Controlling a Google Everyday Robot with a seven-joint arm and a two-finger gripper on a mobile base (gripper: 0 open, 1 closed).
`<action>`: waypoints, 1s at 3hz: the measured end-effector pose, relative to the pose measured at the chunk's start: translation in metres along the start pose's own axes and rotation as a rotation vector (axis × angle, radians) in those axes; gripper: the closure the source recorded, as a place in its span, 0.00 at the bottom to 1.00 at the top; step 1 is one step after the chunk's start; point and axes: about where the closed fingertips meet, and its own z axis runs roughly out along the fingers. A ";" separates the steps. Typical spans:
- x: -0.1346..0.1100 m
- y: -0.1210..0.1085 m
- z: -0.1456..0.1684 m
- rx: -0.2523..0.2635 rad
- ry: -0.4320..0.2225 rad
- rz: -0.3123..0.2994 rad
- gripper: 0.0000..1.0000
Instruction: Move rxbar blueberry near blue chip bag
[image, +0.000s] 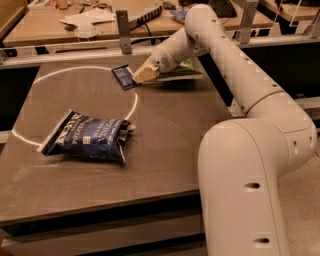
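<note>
The rxbar blueberry (123, 78), a small flat dark navy bar, is at the back of the table, tilted with its face showing. My gripper (141, 75) is at the bar's right end, and its tan fingers (145, 73) are closing at that end. The blue chip bag (90, 138), large and crinkled with white lettering, lies flat at the front left of the table, well apart from the bar and the gripper.
A green chip bag (186, 70) lies at the back right of the table, partly under my arm. A white circle line (131, 107) is marked on the grey table (165, 140). A rail and a cluttered desk (60, 30) stand behind the table.
</note>
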 end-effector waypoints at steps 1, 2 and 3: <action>0.002 0.002 0.000 -0.004 0.018 -0.015 1.00; 0.003 0.004 -0.016 0.006 0.010 -0.029 1.00; 0.010 0.026 -0.043 -0.025 0.062 -0.091 0.97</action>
